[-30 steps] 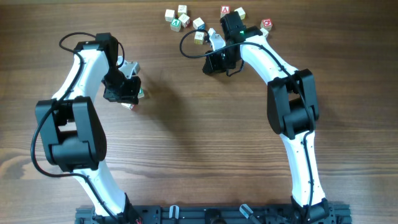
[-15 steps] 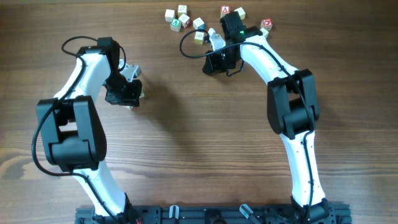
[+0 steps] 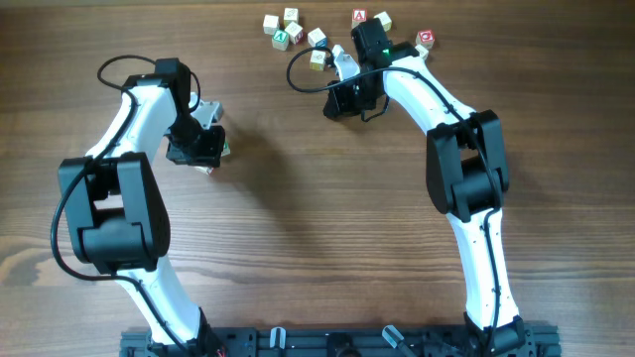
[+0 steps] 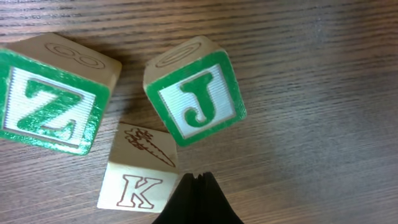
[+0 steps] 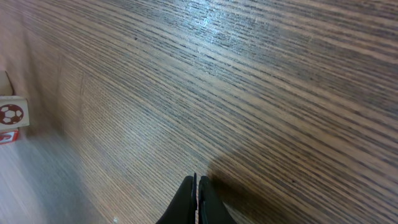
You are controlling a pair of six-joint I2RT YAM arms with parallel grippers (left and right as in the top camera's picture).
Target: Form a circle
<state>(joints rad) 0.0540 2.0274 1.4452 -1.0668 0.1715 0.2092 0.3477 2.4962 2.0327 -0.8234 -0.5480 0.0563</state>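
Note:
The circle is a tight cluster of three small wooden cubes in the left wrist view: a green Z cube (image 4: 53, 102), a green J cube (image 4: 196, 93) and a pale cube with a red-outlined K (image 4: 140, 180). My left gripper (image 4: 198, 177) is shut and holds nothing, its tip against the K cube's right edge, just below the J cube. In the overhead view the left gripper (image 3: 210, 157) covers most of the cluster. My right gripper (image 5: 197, 180) is shut over bare wood, and overhead the right gripper (image 3: 337, 104) sits below the far scatter.
Several loose lettered cubes (image 3: 288, 28) lie along the table's far edge, with a red-faced cube (image 3: 359, 17) and another (image 3: 425, 40) beside the right arm. A cube with a football picture (image 5: 12, 115) shows at the left edge of the right wrist view.
The left gripper has dropped slightly lower over the cluster. The right arm has not moved.

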